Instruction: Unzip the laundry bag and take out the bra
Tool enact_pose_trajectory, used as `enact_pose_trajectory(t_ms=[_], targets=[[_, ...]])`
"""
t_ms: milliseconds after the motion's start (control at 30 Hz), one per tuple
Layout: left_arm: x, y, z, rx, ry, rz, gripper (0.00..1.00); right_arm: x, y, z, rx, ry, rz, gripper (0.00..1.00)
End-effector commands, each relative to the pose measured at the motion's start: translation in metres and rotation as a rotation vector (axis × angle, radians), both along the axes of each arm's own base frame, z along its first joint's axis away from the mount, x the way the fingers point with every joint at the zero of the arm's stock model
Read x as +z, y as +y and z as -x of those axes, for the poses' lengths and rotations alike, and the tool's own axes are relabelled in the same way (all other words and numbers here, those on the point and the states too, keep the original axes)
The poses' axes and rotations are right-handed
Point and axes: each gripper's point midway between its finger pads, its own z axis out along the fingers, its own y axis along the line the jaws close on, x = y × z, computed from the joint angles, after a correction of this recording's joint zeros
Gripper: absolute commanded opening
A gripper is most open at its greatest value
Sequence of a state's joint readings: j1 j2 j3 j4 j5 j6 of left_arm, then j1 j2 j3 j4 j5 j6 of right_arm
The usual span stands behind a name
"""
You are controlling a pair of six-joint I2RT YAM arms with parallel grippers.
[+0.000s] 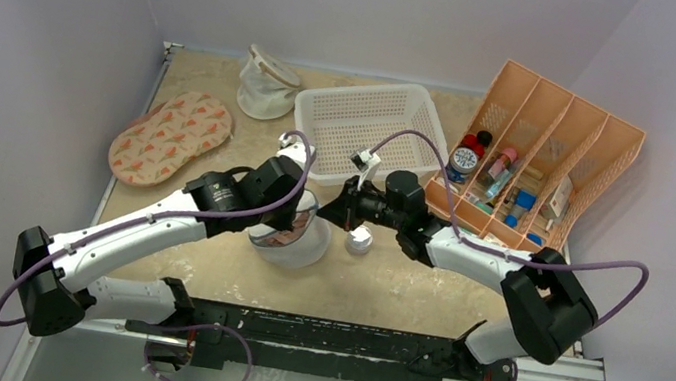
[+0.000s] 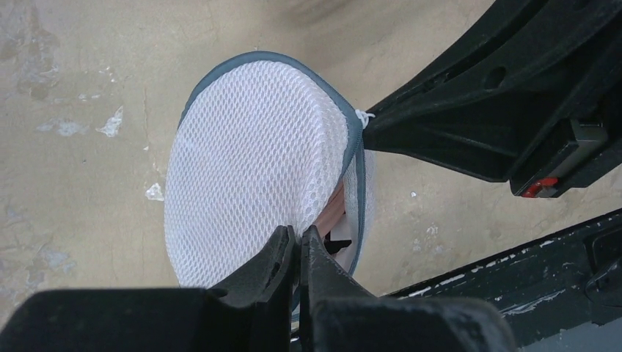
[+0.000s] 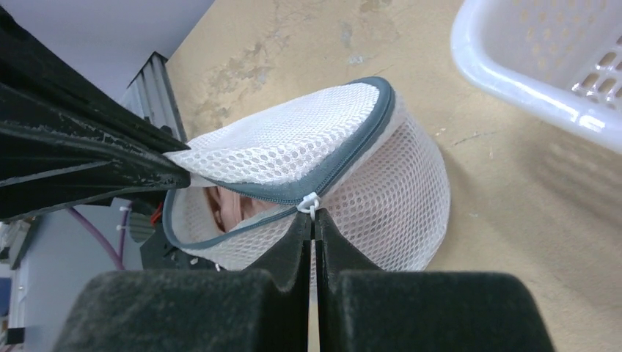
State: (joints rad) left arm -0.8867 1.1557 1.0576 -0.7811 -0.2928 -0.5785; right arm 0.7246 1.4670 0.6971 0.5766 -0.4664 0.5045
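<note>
The left hand [image 2: 299, 236] pinches the laundry bag [image 2: 249, 169] by its lid so the right hand [image 3: 314, 220], clamped on the zipper pull [image 3: 309, 204], can unzip.

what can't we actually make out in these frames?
Bra: only a pink sliver, both wrist views; the laundry bag lid covers the rest.
Bag in the top view: partly under the left arm.
Zipper far end: behind the bag, right wrist view.
Labels in the orange organizer, top view: too small.
</note>
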Motion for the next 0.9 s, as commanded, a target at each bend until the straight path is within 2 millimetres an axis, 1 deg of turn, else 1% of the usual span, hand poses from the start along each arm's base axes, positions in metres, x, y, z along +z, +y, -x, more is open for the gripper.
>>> enact_pose_trajectory(t_ms=[0,33,100,200,267,300,367,433,533,667,767,867], targets=[[0.009,0.012,-0.003,0.036,-0.031,-0.031,0.00,0.017,0.010,-0.006,0.060,-0.108,0.014,0.00],[0.008,0.010,-0.005,0.042,-0.026,-0.030,0.01,0.020,0.014,0.000,0.085,-0.116,0.002,0.00],[0.005,0.006,-0.009,0.051,-0.022,-0.035,0.09,0.028,0.015,0.008,0.106,-0.122,-0.030,0.00],[0.005,0.006,-0.017,0.085,-0.042,-0.044,0.29,0.034,0.013,0.013,0.105,-0.118,-0.061,0.00],[0.007,-0.002,-0.023,0.083,-0.060,-0.017,0.40,0.037,0.013,0.017,0.113,-0.113,-0.082,0.00],[0.008,-0.005,-0.025,0.082,-0.063,-0.010,0.43,0.037,0.013,0.019,0.115,-0.108,-0.092,0.00],[0.010,-0.012,-0.030,0.069,-0.070,-0.008,0.44,0.038,0.013,0.021,0.119,-0.100,-0.106,0.00],[0.011,-0.016,-0.035,0.059,-0.078,-0.025,0.40,0.039,0.014,0.022,0.126,-0.096,-0.115,0.00],[0.011,-0.016,-0.040,0.047,-0.078,-0.069,0.29,0.039,0.015,0.022,0.134,-0.091,-0.114,0.00],[0.012,-0.010,-0.035,0.019,-0.077,-0.091,0.12,0.037,0.014,0.021,0.122,-0.091,-0.102,0.00],[0.017,0.000,-0.029,-0.001,-0.091,-0.105,0.01,0.032,0.013,0.023,0.121,-0.062,-0.093,0.00],[0.024,0.007,-0.020,-0.039,-0.109,-0.095,0.00,0.027,0.008,0.011,0.060,-0.062,-0.072,0.00]])
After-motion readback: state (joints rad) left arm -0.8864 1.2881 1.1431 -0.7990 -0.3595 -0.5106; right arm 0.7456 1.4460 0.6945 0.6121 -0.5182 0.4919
